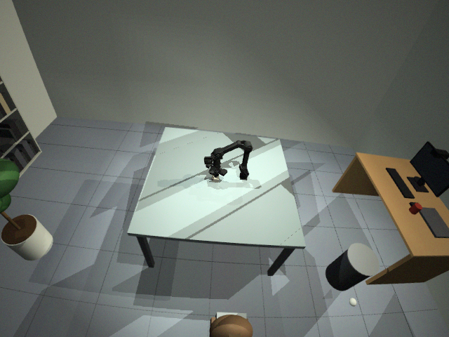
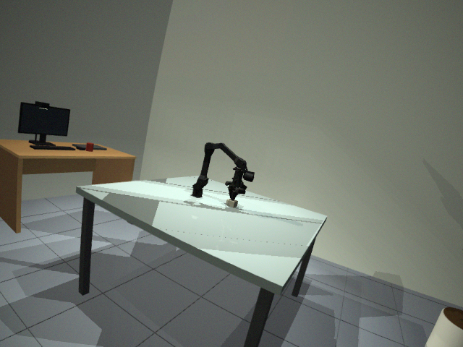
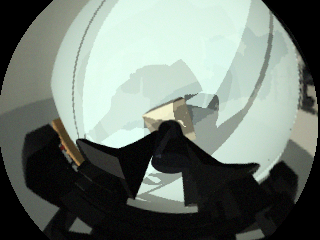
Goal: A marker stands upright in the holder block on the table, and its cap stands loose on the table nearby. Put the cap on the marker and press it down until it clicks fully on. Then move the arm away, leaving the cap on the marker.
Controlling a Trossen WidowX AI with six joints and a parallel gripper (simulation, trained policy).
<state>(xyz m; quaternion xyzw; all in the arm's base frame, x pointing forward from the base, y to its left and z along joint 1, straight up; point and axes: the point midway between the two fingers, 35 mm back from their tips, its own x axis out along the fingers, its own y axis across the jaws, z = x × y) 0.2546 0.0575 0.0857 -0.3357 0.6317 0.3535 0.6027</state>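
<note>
The tan holder block [image 1: 215,180] [image 2: 231,203] [image 3: 178,108] stands on the table [image 1: 217,221] [image 2: 209,238]. My gripper [image 2: 232,197] [image 3: 168,135] points down directly over the block, with its fingertips close to the block's top. It is shut on the cap [image 3: 167,162], a dark round piece between the fingers in the wrist view. The marker cannot be told apart; the fingers and the cap hide that spot over the block. How far the cap sits on the marker cannot be seen.
The arm's base [image 1: 243,173] [image 2: 197,192] stands on the table beside the block. A wooden desk [image 1: 391,203] [image 2: 74,160] with a monitor and a red mug, a dark bin [image 1: 344,272] and a potted plant [image 1: 29,241] stand away from the table.
</note>
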